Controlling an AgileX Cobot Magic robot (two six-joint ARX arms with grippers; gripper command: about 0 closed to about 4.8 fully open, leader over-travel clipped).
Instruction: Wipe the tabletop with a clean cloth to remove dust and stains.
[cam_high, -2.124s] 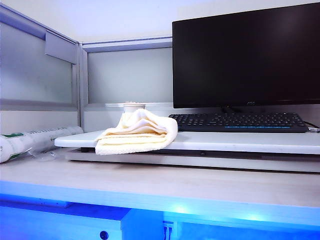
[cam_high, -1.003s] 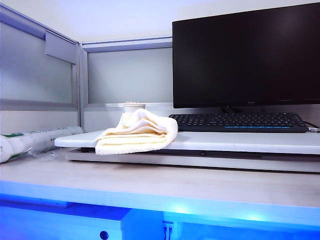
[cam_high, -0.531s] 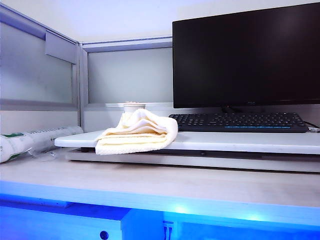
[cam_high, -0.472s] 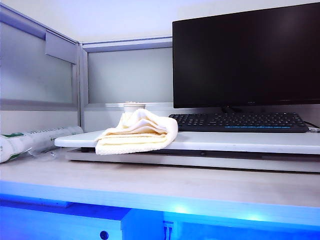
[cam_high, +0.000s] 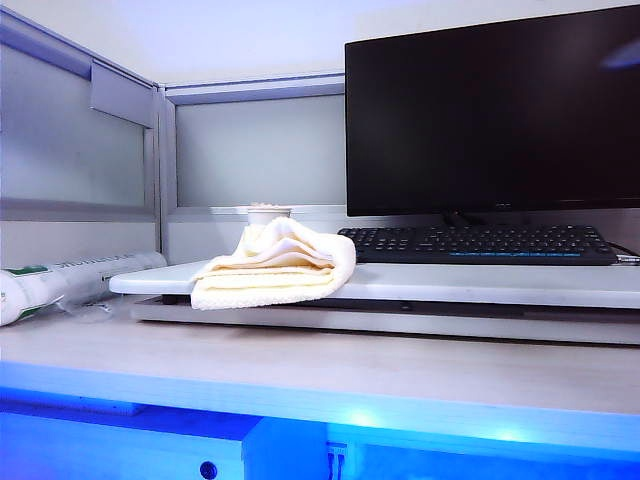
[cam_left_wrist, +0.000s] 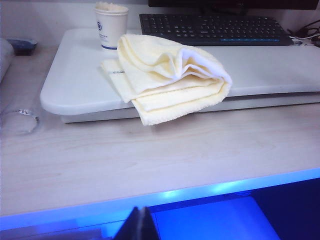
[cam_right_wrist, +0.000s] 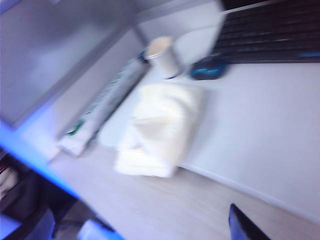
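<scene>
Smooth white tabletop (cam_high: 480, 283), rounded edge; bunched terry cloth (cam_high: 275, 265) overhanging. Left end effector (cam_left_wrist: 138, 226) pinched narrow; right end effector (cam_right_wrist: 245, 225) spread unclear.

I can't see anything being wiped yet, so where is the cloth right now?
In the exterior view the cloth lies bunched at the left end of the tabletop, drooping over its front edge, just in front of the paper cup; no gripper touches it.

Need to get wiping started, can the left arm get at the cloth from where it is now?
Probably yes. In the left wrist view the cloth lies untouched at the front edge of the tabletop, overhanging it, with only bare desk between. The left gripper sits low and near, jaws together; they must open first.
</scene>
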